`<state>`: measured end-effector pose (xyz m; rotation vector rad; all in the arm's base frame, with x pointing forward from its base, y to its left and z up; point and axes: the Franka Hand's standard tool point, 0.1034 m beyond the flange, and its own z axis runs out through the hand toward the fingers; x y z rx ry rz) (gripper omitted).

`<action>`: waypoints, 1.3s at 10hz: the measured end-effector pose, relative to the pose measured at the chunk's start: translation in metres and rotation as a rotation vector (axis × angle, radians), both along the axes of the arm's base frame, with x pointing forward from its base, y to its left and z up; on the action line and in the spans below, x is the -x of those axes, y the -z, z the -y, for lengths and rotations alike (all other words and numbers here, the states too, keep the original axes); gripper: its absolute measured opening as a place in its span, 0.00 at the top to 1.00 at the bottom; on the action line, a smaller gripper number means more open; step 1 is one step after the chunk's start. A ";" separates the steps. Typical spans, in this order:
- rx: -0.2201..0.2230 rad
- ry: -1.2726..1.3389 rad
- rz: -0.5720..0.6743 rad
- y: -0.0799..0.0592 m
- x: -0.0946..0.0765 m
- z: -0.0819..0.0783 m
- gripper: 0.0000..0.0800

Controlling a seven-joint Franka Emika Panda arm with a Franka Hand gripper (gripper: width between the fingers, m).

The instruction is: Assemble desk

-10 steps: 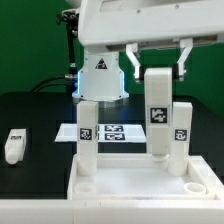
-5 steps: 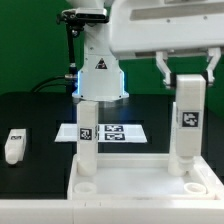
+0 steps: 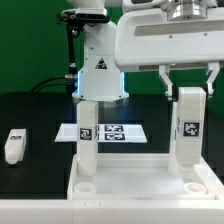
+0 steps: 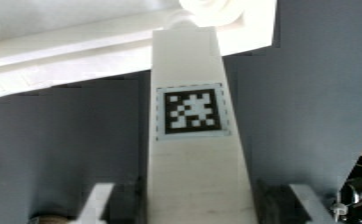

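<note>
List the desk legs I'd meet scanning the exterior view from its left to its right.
Flat-lying leg → standing leg on the desk top → partly hidden leg → right-hand leg, upright beneath the gripper.

The two-finger gripper [image 3: 189, 90] and the white square-section leg block [image 3: 190, 145] between its fingers have travelled from over the middle of the table toward the table's edge on the exterior view's right. They have then sunk: the leg block's top end and its black-and-white tag sit lower than half a second ago, and its foot is down at the rear rim of the white plastic tray-like desk top [image 3: 130, 163]. A second tagged leg block, seen just beside it a second ago, now shows only partly behind it. The arm's white body [image 3: 165, 35] has slid the same way
</note>
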<state>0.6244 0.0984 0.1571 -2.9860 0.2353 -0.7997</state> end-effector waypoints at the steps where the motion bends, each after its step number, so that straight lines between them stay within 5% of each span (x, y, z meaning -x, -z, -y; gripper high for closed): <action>1: 0.005 -0.019 -0.007 0.005 0.003 -0.011 0.64; 3: 0.017 -0.044 -0.018 0.014 0.008 -0.022 0.64; 13: 0.038 -0.068 0.003 0.020 0.004 -0.019 0.64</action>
